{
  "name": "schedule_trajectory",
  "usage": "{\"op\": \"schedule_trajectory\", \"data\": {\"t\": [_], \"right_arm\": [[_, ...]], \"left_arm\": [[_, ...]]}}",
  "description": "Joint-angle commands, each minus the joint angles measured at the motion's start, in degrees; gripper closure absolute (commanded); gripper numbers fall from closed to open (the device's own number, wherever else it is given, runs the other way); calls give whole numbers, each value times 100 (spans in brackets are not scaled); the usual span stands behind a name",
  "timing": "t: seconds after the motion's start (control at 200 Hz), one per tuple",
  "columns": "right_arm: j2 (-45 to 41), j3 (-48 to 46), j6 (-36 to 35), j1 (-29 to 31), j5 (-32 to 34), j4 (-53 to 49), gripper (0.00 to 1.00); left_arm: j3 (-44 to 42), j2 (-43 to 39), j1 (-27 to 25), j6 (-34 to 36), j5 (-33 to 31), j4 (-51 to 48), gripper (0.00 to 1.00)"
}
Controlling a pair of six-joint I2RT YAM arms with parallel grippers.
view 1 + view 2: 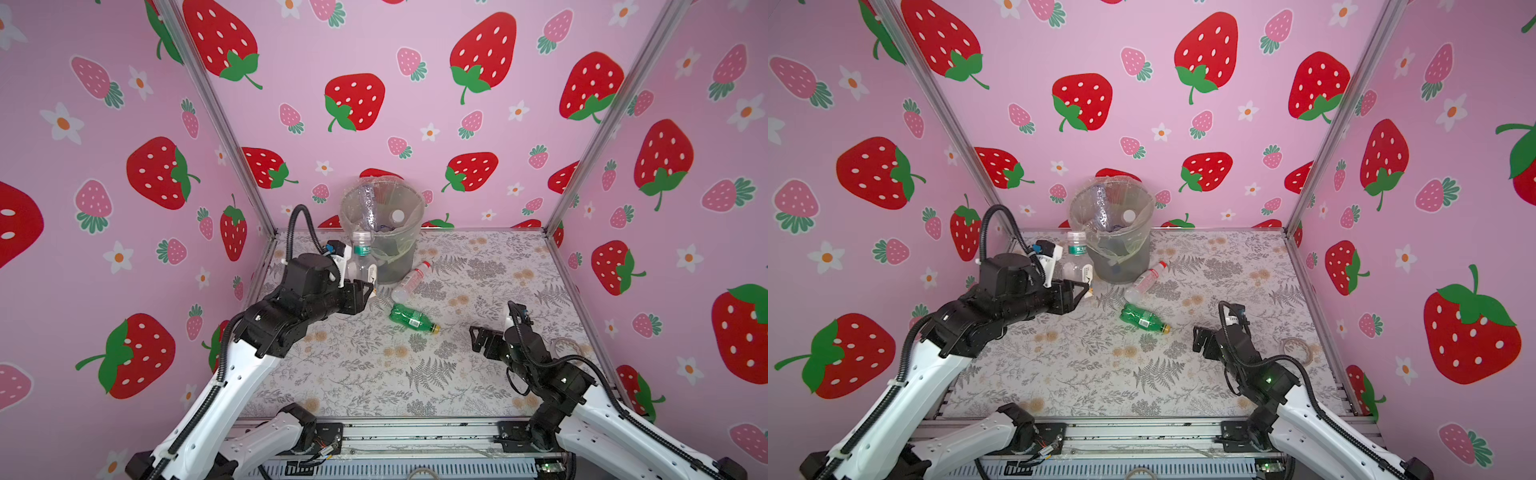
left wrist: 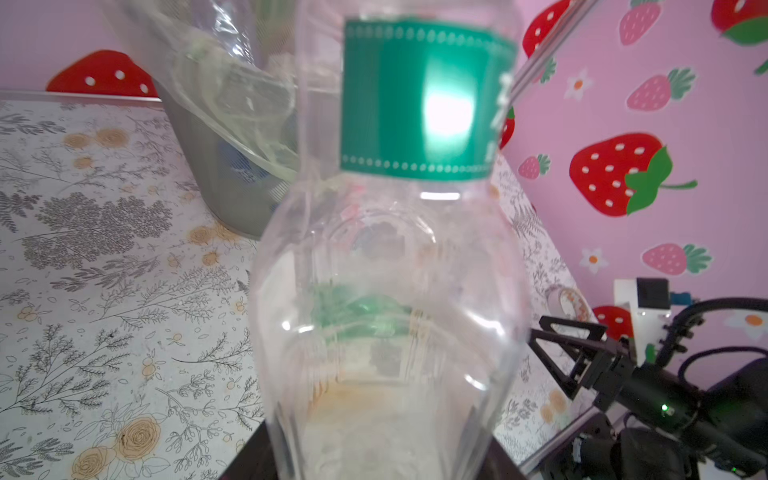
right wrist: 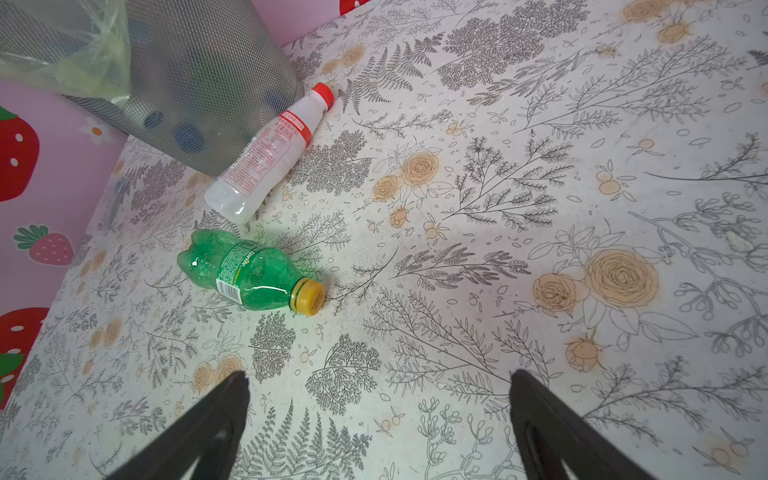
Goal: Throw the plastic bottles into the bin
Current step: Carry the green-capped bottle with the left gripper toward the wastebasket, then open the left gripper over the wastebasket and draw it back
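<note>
Grey mesh bin (image 1: pixel 399 257) stands at upper centre in both top views, with bottles inside. On the surface a red-capped bottle (image 3: pixel 266 153) lies beside its foot, and a green "Sprite" bottle (image 3: pixel 249 272) just below. The left jaws clamp an upright, green-labelled clear bottle (image 1: pixel 362 266) just left of the bin. The right jaws gape empty at lower right.

We could read only 1 word for certain: the brand "Sprite", printed on the label of the green bottle (image 3: pixel 249 270) that lay on its side in the right wrist view. The white bottle with the red cap (image 3: pixel 266 153) carried a label of fine red print (image 3: pixel 259 156), and the clear bottle (image 2: pixel 386 291) wore a green band (image 2: pixel 424 99) with white characters at its edge. We found both too small or blurred to make out.
</note>
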Motion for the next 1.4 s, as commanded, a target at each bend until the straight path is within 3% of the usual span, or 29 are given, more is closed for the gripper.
{"op": "schedule_trajectory", "data": {"t": [0.0, 0.155, 0.325, 0.545, 0.695, 0.78, 0.805, 0.835, 0.935, 1.176, 1.396], "right_arm": [[71, 198, 60, 18, 47, 132, 1], [192, 251, -14, 16, 53, 174, 1], [207, 246, -25, 19, 48, 193, 1], [149, 229, -29, 11, 43, 134, 1], [48, 232, 9, 19, 43, 64, 1], [-10, 275, 16, 11, 65, -7, 1], [-26, 290, 20, 12, 71, -4, 1], [-40, 321, 22, 18, 83, -112, 1], [-116, 392, 58, 17, 119, -258, 1], [-80, 368, 90, 18, 183, -186, 1], [467, 445, 65, 16, 55, 150, 1]], "left_arm": [[-374, -281, 415, -247, 333, 397, 47], [-365, -324, 777, -163, 542, 295, 46], [235, 133, 900, -33, 512, 297, 46], [1936, 1697, 926, 116, 507, 419, 46], [3369, 3215, 925, 209, 532, 509, 43], [4499, 4201, 919, 252, 572, 176, 34], [4908, 4510, 918, 204, 538, -23, 15], [5366, 4810, 925, 164, 504, -233, 0], [6364, 5253, 908, 149, 600, -553, 1], [6348, 4569, 952, 103, 661, -379, 1], [4758, 3405, 1047, 150, 727, -317, 1]]}}
